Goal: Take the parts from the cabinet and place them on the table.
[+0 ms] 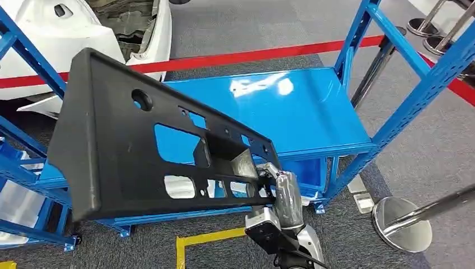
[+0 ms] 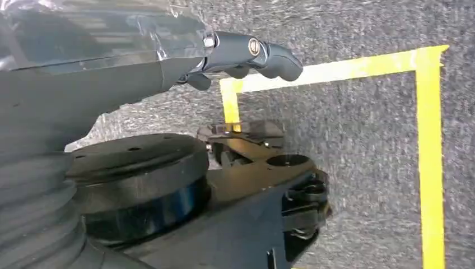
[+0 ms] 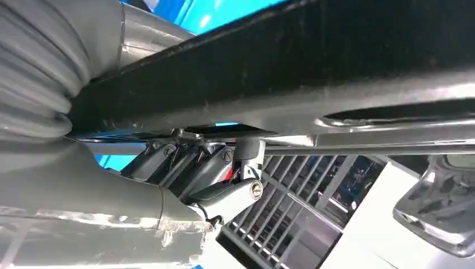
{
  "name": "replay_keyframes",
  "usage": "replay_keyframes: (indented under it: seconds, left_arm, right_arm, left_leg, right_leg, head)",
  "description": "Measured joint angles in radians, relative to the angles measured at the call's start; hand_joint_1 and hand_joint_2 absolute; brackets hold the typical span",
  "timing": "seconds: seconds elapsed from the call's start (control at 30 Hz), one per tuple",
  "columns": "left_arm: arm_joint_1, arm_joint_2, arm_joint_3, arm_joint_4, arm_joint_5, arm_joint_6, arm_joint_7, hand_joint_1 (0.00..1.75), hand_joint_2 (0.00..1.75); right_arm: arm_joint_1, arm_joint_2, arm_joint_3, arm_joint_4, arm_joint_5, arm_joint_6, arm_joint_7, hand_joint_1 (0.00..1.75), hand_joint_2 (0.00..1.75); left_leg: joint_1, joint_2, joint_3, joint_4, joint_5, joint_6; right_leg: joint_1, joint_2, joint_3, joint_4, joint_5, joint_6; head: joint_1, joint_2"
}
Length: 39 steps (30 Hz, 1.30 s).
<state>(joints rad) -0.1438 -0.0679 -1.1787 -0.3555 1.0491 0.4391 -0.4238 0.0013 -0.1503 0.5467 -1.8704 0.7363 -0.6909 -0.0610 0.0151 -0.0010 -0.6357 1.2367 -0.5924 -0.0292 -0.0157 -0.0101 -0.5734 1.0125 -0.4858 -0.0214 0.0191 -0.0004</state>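
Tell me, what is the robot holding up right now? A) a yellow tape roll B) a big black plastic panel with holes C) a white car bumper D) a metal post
B: the right hand grips the black panel at its lower edge, above the blue shelf.

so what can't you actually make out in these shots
- Head view: the large black plastic panel with cut-outs covers the left part of the blue metal shelf, so what lies behind it is hidden.
- Head view: the right hand holds the panel's lower corner; its fingers are mostly behind the edge.
- Left wrist view: the left hand hangs over grey carpet with yellow tape; its fingers are open but its cover hides most of them.
- The table is out of frame.
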Motion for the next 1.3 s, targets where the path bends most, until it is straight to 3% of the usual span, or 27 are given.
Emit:
replay_keyframes:
  seconds: [0.07, 0.1, 0.2, 0.27, 0.3, 0.33, 0.4, 0.43, 0.47, 0.5, 0.57, 0.6, 0.63, 0.73, 0.77, 0.8, 0.83, 0.9, 0.93, 0.97, 1.0, 1.07, 1.1, 1.13, 1.23, 1.27, 1.3]
  left_arm:
    - [-0.001, 0.0, 0.0, 0.0, 0.0, 0.001, -0.001, 0.0, 1.75]
    - [-0.001, 0.0, 0.0, 0.0, 0.0, 0.001, -0.001, 0.0, 1.75]
    - [0.003, 0.0, 0.0, 0.0, 0.001, 0.001, -0.003, 0.0, 1.75]
    - [0.002, 0.0, 0.0, 0.001, 0.001, 0.001, -0.003, 0.0, 1.75]
    - [0.0, 0.0, 0.0, 0.001, 0.001, 0.001, -0.003, 0.0, 1.75]
    - [-0.001, 0.0, 0.001, 0.001, 0.001, 0.001, -0.003, 0.0, 1.75]
    - [0.0, 0.0, 0.001, 0.002, 0.001, 0.001, -0.003, 0.0, 1.75]
    - [0.0, 0.0, 0.001, 0.002, 0.001, 0.001, -0.003, 0.0, 1.75]
    - [0.0, 0.0, 0.001, 0.003, 0.001, 0.001, -0.003, 0.0, 1.75]
    - [0.0, 0.0, 0.001, 0.003, 0.001, 0.001, -0.003, 0.0, 1.75]
    - [-0.001, -0.001, 0.001, 0.004, 0.001, 0.001, -0.003, 0.0, 1.75]
    - [-0.001, -0.001, 0.001, 0.004, 0.001, 0.001, -0.003, 0.0, 1.75]
    - [-0.002, -0.001, 0.001, 0.005, 0.001, 0.001, -0.003, 0.0, 1.75]
    - [-0.001, -0.002, 0.001, 0.005, 0.0, 0.001, -0.003, 0.0, 1.75]
    - [-0.001, -0.001, 0.001, 0.006, 0.0, 0.001, -0.003, 0.0, 1.75]
    - [-0.001, -0.001, 0.001, 0.006, 0.001, 0.001, -0.003, 0.0, 1.75]
    - [0.0, -0.001, 0.001, 0.006, 0.001, 0.001, -0.003, 0.0, 1.75]
    - [0.0, -0.001, 0.001, 0.007, 0.002, 0.001, -0.003, 0.0, 1.75]
    - [0.0, -0.001, 0.001, 0.007, 0.003, 0.001, -0.003, 0.0, 1.75]
    - [0.001, -0.001, 0.001, 0.007, 0.003, 0.001, -0.003, 0.0, 1.75]
    - [0.001, -0.001, 0.001, 0.007, 0.003, 0.001, -0.003, 0.0, 1.75]
    - [0.0, -0.001, 0.001, 0.007, 0.004, 0.001, -0.003, 0.0, 1.75]
    - [-0.001, -0.001, 0.001, 0.007, 0.004, 0.001, -0.003, 0.0, 1.75]
    - [-0.002, -0.001, 0.001, 0.007, 0.004, 0.001, -0.003, 0.0, 1.75]
    - [0.005, -0.001, 0.001, 0.008, 0.006, 0.001, -0.003, 0.0, 1.75]
    - [0.006, -0.002, 0.001, 0.008, 0.007, 0.001, -0.003, 0.0, 1.75]
    - [0.003, -0.002, 0.001, 0.008, 0.007, 0.001, -0.004, 0.0, 1.75]
  right_arm:
    - [0.0, 0.0, 0.0, 0.0, 0.002, 0.0, 0.0, 1.75, 1.75]
    - [0.0, 0.0, 0.0, 0.0, 0.003, 0.0, 0.0, 1.75, 1.75]
    - [0.002, 0.0, 0.0, 0.0, 0.006, 0.0, -0.001, 1.75, 1.75]
    - [0.006, 0.0, 0.0, 0.0, 0.006, -0.001, -0.002, 1.75, 1.75]
    - [0.007, 0.0, 0.0, 0.0, 0.006, -0.001, -0.003, 1.75, 1.75]
    - [0.007, 0.0, 0.0, 0.0, 0.006, -0.001, -0.005, 1.75, 1.75]
    - [0.014, 0.0, 0.0, 0.0, 0.006, -0.001, -0.006, 1.75, 1.75]
    - [0.018, 0.0, 0.0, 0.0, 0.006, -0.001, -0.006, 1.75, 1.75]
    - [0.019, 0.0, 0.0, 0.0, 0.006, -0.001, -0.007, 1.75, 1.75]
    - [0.019, 0.0, 0.0, 0.0, 0.006, -0.001, -0.007, 1.75, 1.75]
    - [0.019, 0.0, 0.0, 0.0, 0.006, -0.001, -0.008, 1.75, 1.75]
    - [0.018, 0.0, 0.0, 0.0, 0.006, -0.001, -0.009, 1.75, 1.75]
    - [0.018, 0.001, 0.0, 0.0, 0.006, -0.001, -0.009, 1.75, 1.75]
    - [0.023, 0.002, 0.0, 0.0, 0.006, -0.001, -0.009, 1.75, 1.75]
    - [0.023, 0.002, 0.0, 0.0, 0.006, -0.001, -0.009, 1.75, 1.75]
    - [0.021, 0.003, 0.0, 0.0, 0.006, -0.001, -0.009, 1.75, 1.75]
    - [0.021, 0.004, 0.0, 0.0, 0.006, -0.001, -0.009, 1.75, 1.75]
    - [0.023, 0.004, 0.0, 0.0, 0.005, -0.001, -0.009, 1.75, 1.75]
    - [0.023, 0.005, 0.0, 0.0, 0.005, -0.001, -0.008, 1.75, 1.75]
    - [0.023, 0.005, 0.0, 0.0, 0.005, -0.001, -0.008, 1.75, 1.75]
    - [0.023, 0.005, 0.0, 0.0, 0.005, -0.001, -0.008, 1.75, 1.75]
    - [0.023, 0.005, 0.0, 0.0, 0.002, -0.001, -0.008, 1.75, 1.75]
    - [0.023, 0.005, 0.0, 0.0, 0.002, -0.001, -0.008, 1.75, 1.75]
    - [0.021, 0.005, 0.0, 0.0, 0.002, -0.001, -0.008, 1.75, 1.75]
    - [0.02, 0.005, 0.0, 0.0, -0.001, -0.001, -0.009, 1.75, 1.75]
    - [0.02, 0.005, 0.0, 0.0, -0.002, -0.001, -0.009, 1.75, 1.75]
    - [0.021, 0.005, 0.0, 0.0, -0.003, -0.001, -0.008, 1.75, 1.75]
  left_leg:
    - [0.004, 0.0, 0.103, -0.178, 0.072, 0.0]
    - [0.002, -0.003, 0.116, -0.21, 0.057, 0.004]
    - [-0.006, -0.003, 0.101, -0.213, 0.067, 0.021]
    - [0.002, 0.001, 0.098, -0.226, 0.082, 0.043]
    - [0.001, 0.004, 0.091, -0.226, 0.089, 0.051]
    - [0.001, 0.005, 0.083, -0.226, 0.094, 0.058]
    - [-0.004, 0.008, 0.068, -0.225, 0.104, 0.061]
    - [-0.006, 0.008, 0.06, -0.223, 0.109, 0.061]
    - [-0.007, 0.008, 0.053, -0.221, 0.113, 0.061]
    - [-0.008, 0.008, 0.047, -0.218, 0.116, 0.059]
    - [-0.007, 0.007, 0.038, -0.21, 0.12, 0.053]
    - [-0.008, 0.007, 0.033, -0.207, 0.123, 0.049]
    - [-0.014, 0.007, 0.026, -0.198, 0.126, 0.044]
    - [-0.009, 0.008, 0.022, -0.204, 0.143, 0.023]
    - [-0.012, 0.006, 0.017, -0.199, 0.138, 0.017]
    - [-0.008, 0.004, 0.007, -0.174, 0.104, 0.012]
    - [-0.007, 0.004, -0.015, -0.118, 0.053, 0.009]
    - [-0.005, 0.004, -0.064, 0.029, -0.035, 0.002]
    - [-0.005, 0.004, -0.076, 0.086, -0.058, -0.001]
    - [-0.004, 0.004, -0.066, 0.094, -0.055, -0.002]
    - [-0.003, 0.004, -0.031, 0.054, -0.034, -0.001]
    - [-0.001, 0.004, 0.084, -0.12, 0.033, 0.003]
    - [0.0, 0.002, 0.13, -0.201, 0.048, 0.005]
    - [-0.005, 0.002, 0.133, -0.228, 0.042, 0.009]
    - [-0.009, 0.001, 0.121, -0.217, 0.053, 0.025]
    - [-0.006, 0.003, 0.116, -0.225, 0.064, 0.038]
    - [-0.002, 0.008, 0.11, -0.229, 0.074, 0.047]
  right_leg:
    - [-0.002, 0.0, -0.004, 0.009, 0.0, 0.004]
    - [0.002, 0.0, -0.01, 0.012, 0.002, 0.012]
    - [0.003, 0.002, -0.019, 0.015, 0.013, 0.03]
    - [-0.003, 0.004, -0.024, 0.02, 0.006, 0.04]
    - [-0.003, 0.005, -0.034, 0.049, -0.028, 0.043]
    - [-0.003, 0.005, -0.058, 0.112, -0.078, 0.046]
    - [-0.003, 0.005, -0.112, 0.267, -0.161, 0.051]
    - [-0.003, 0.005, -0.122, 0.313, -0.175, 0.052]
    - [-0.003, 0.005, -0.11, 0.309, -0.166, 0.051]
    - [-0.003, 0.005, -0.074, 0.26, -0.138, 0.049]
    - [-0.002, 0.005, 0.034, 0.083, -0.066, 0.04]
    - [-0.001, 0.006, 0.068, 0.011, -0.068, 0.036]
    - [0.006, 0.007, 0.07, -0.004, -0.064, 0.034]
    - [0.012, 0.01, 0.057, 0.006, -0.053, 0.02]
    - [0.003, 0.007, 0.051, -0.003, -0.041, 0.013]
    - [0.001, 0.004, 0.044, -0.004, -0.031, 0.005]
    - [0.001, 0.003, 0.035, -0.004, -0.025, -0.003]
    - [0.003, -0.001, 0.018, -0.002, -0.014, -0.006]
    - [0.003, -0.001, 0.008, 0.0, -0.008, -0.006]
    - [0.003, -0.001, -0.001, 0.002, -0.002, -0.004]
    - [0.002, -0.001, -0.009, 0.004, 0.002, -0.003]
    - [0.001, -0.001, -0.019, 0.011, 0.008, 0.004]
    - [0.001, -0.001, -0.023, 0.015, 0.011, 0.008]
    - [0.009, -0.001, -0.03, 0.024, 0.012, 0.013]
    - [0.006, -0.002, -0.033, 0.019, 0.026, 0.031]
    - [0.005, 0.0, -0.037, 0.02, 0.03, 0.036]
    - [0.001, 0.002, -0.044, 0.035, 0.003, 0.04]
  head:
    - [-0.003, 0.0]
    - [-0.003, 0.0]
    - [0.001, 0.0]
    - [0.0, 0.0]
    - [0.006, 0.0]
    - [0.017, 0.0]
    - [0.032, 0.0]
    - [0.035, 0.0]
    - [0.039, 0.0]
    - [0.043, 0.0]
    - [0.052, 0.0]
    - [0.058, 0.0]
    - [0.06, 0.0]
    - [0.049, 0.0]
    - [0.047, 0.0]
    - [0.043, 0.0]
    - [0.031, 0.0]
    - [0.021, 0.0]
    - [0.017, 0.0]
    - [0.015, 0.0]
    - [0.013, 0.0]
    - [0.01, 0.0]
    - [0.008, 0.0]
    - [0.004, 0.0]
    - [0.01, 0.0]
    - [0.009, 0.0]
    - [0.005, 0.0]
